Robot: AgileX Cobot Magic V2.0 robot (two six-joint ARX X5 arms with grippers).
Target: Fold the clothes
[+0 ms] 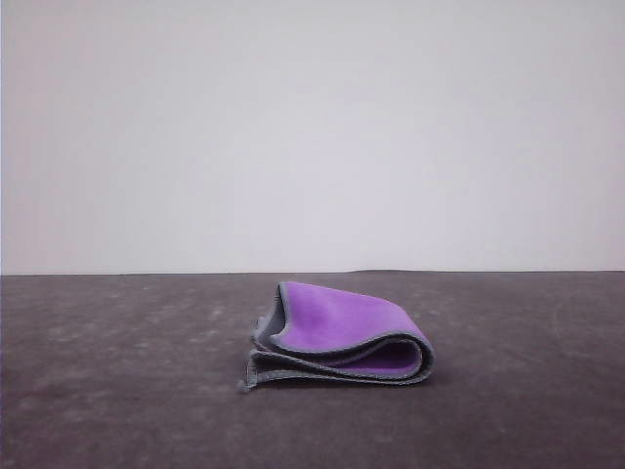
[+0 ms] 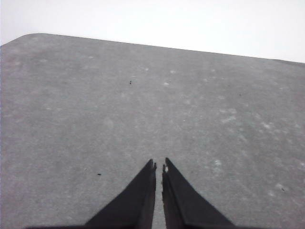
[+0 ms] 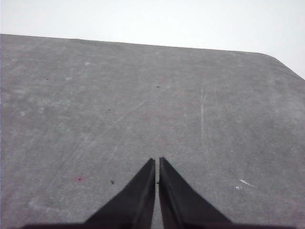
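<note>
The cloth (image 1: 337, 335) lies approx. mid-surface in the front view, already folded into a small bundle: purple face up on top, dark grey w/ a light hem showing along the lower layers, a rounded fold at the right end and loose edges at the left. One hem corner sticks out at the lower left and rests on the dark grey surface (image 1: 107, 391).

The left claw (image 2: 158, 168) is seen in its wrist view w/ tips drawn nearly together, only a thin gap between them, nothing held. The right claw (image 3: 157, 162) is likewise closed to a sliver and empty. Both are seen over bare surface, and no cloth is visible by either.

Judged from the layers, the folding looks done or nearly so; what remains is prob. tidying. If another fold or a press is wanted, it would be best done w/ the claws opened first, the approach made from the loose-edge side, and the top layer pinched w/o dragging the bundle. The stray corner should be tucked under rather than pulled, since the soft stack would likely spring open. A light downward press on the rounded fold would help it stay flat.

No brand, label or legible writing can be made out on cloth, claws or surface.
</note>
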